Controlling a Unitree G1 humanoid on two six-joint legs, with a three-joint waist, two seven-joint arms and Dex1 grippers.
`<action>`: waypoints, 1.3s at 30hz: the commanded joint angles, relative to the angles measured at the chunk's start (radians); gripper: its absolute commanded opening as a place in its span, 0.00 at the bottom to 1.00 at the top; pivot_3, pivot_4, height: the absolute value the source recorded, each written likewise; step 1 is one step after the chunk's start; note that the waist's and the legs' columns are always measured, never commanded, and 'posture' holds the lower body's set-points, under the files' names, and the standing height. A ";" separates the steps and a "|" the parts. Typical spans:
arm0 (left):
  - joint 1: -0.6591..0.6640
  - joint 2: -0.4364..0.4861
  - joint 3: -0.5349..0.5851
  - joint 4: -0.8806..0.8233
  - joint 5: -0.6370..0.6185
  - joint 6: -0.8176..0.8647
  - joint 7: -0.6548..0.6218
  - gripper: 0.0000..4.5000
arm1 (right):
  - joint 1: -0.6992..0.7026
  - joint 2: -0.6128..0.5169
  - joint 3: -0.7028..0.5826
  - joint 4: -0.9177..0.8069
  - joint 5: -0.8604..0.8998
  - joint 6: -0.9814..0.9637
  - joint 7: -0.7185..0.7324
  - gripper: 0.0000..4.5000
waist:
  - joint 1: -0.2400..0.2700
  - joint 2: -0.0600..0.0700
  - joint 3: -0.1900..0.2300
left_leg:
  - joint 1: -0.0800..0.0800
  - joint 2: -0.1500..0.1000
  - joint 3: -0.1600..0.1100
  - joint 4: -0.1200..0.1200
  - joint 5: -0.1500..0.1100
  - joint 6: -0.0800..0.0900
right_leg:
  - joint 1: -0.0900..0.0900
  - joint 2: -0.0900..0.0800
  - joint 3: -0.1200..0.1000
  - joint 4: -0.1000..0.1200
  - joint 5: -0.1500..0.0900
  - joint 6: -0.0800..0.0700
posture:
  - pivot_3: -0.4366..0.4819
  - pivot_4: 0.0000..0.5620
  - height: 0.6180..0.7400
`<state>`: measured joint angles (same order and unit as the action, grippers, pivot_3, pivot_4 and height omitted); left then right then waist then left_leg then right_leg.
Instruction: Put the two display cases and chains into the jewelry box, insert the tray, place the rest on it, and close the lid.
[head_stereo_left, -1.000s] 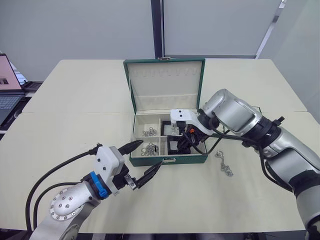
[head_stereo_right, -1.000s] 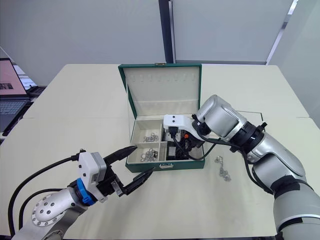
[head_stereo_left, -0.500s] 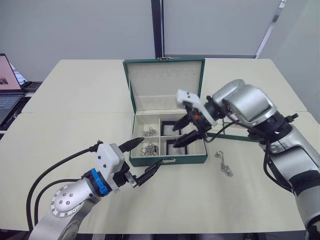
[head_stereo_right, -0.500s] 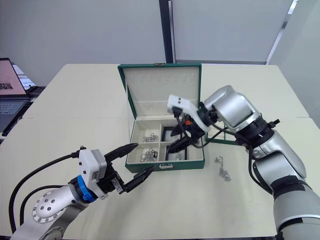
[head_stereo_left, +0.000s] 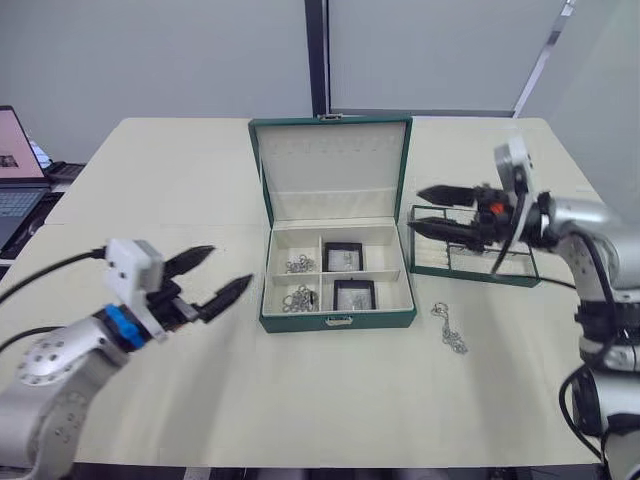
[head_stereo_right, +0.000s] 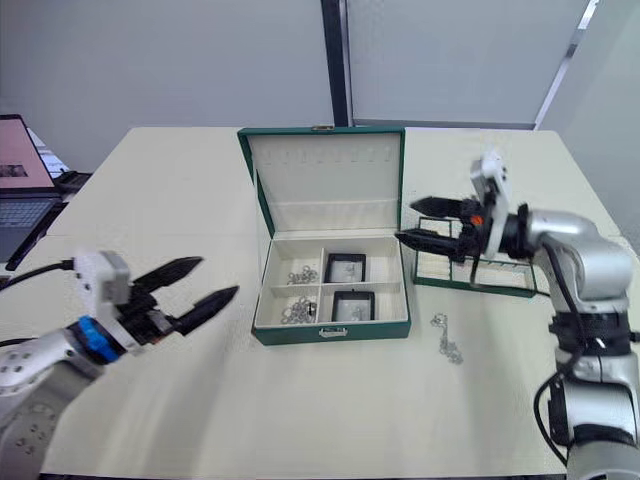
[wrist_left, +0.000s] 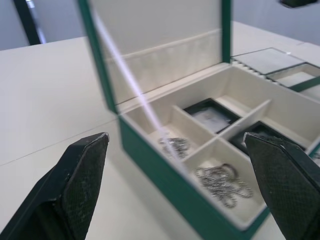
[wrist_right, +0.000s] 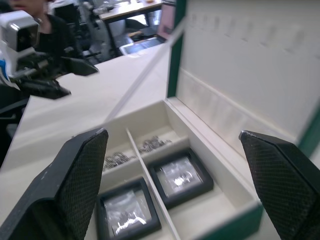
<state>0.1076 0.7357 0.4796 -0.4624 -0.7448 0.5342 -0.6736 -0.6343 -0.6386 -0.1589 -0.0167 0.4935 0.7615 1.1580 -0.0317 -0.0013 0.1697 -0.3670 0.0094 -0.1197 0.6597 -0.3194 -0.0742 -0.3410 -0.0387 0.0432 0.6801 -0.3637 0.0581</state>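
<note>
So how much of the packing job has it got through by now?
Both display cases and two chains lie in the jewelry box. Nothing is in hand: the left claw and right claw are open. Left to do: the third chain is on the table, the tray sits beside the box, and the lid stands open.

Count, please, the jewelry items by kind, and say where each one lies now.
Display cases: 2, both in the jewelry box, one behind the other.
Chains: 3, two in the box, one on the table.
Total: 5
</note>
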 joint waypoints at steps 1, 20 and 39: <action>0.037 0.038 0.115 0.093 0.038 -0.046 -0.047 1.00 | 0.136 -0.031 -0.115 -0.056 -0.012 -0.090 -0.087 0.99 | -0.002 0.000 0.000 | 0.000 0.000 0.001 0.000 0.000 0.000 | 0.000 0.000 0.000 0.000 0.000 0.000 | 0.48 0.27 1.00; 0.141 -0.232 0.247 0.227 0.245 -0.309 0.201 1.00 | 0.472 0.106 -0.373 0.149 -0.104 -0.521 -0.532 0.99 | 0.002 -0.001 0.000 | 0.002 0.002 0.008 0.001 0.000 0.000 | 0.002 0.000 0.003 0.000 0.000 0.000 | 0.48 0.27 1.00; 0.105 -0.252 0.203 0.225 0.259 -0.323 0.260 1.00 | 0.467 0.097 -0.359 0.222 -0.081 -0.609 -0.575 0.99 | 0.001 -0.001 0.000 | 0.003 0.002 0.008 0.001 0.000 -0.001 | 0.003 0.000 0.003 0.000 0.000 0.000 | 0.48 0.27 1.00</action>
<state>0.2231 0.4741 0.6786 -0.2120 -0.4826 0.2156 -0.4232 -0.1686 -0.5202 -0.4920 0.2372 0.3873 0.1624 0.5828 -0.0311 -0.0020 0.1693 -0.3642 0.0112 -0.1117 0.6606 -0.3190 -0.0751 -0.3377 -0.0388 0.0460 0.6800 -0.3637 0.0582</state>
